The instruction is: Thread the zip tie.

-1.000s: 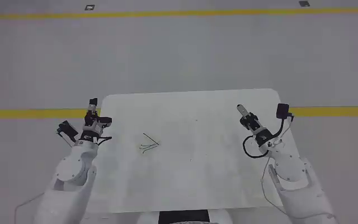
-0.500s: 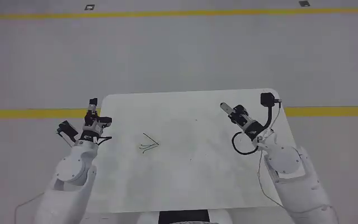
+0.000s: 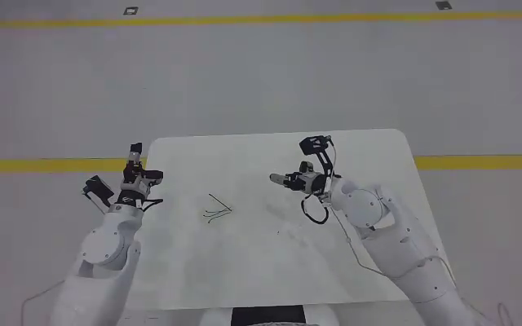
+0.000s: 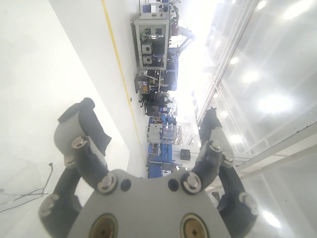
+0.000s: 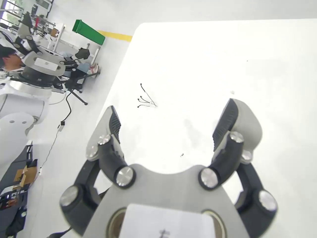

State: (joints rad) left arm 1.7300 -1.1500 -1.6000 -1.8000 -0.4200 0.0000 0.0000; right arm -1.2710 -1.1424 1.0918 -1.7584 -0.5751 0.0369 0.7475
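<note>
Top view: black zip ties [image 3: 217, 209] fan out on the white counter [image 3: 359, 147], lying roughly left to right between the arms. Spread and empty, the right jaws point at them and seem nearer; the left jaws, also spread, sit at the counter's edge.

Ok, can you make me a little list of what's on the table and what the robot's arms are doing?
table: white, rounded corners
zip ties: small black bundle lying loose on the table, nearer the left arm
left gripper: by the table's left edge, fingers open, holding nothing
right gripper: above the table's middle, pointed toward the zip ties, fingers open, holding nothing
threading: not yet begun
</note>
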